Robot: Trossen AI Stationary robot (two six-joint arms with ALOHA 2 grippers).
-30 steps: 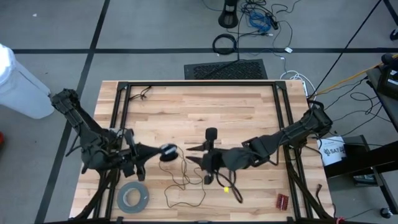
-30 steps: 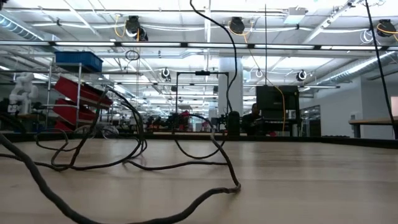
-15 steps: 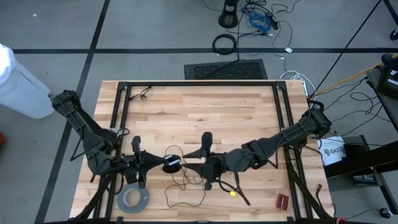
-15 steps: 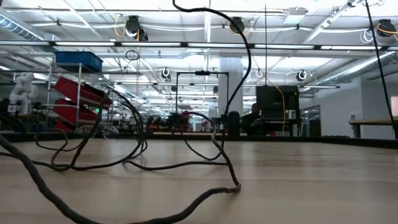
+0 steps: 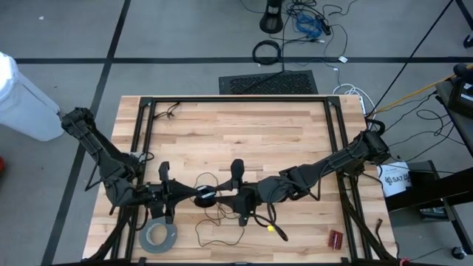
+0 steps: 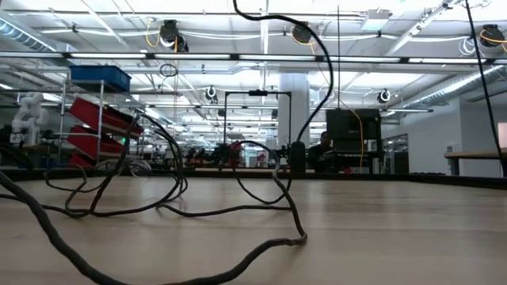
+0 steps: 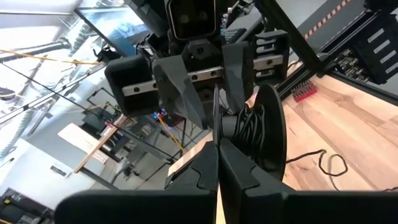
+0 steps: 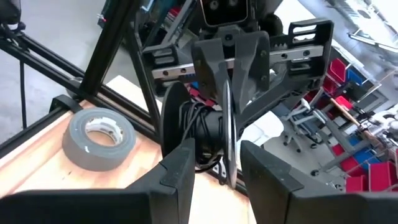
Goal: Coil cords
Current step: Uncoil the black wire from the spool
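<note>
Fingers of my left gripper (image 5: 194, 196) pinch the disc (image 5: 205, 196) rim, my right gripper (image 5: 222, 197) seemingly open around its far side, axle running between us.

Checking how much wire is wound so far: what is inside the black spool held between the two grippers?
Dark wire is wrapped around the hub between the black spool flanges. How many turns cannot be seen; the flanges and the fingers cover most of it.
</note>
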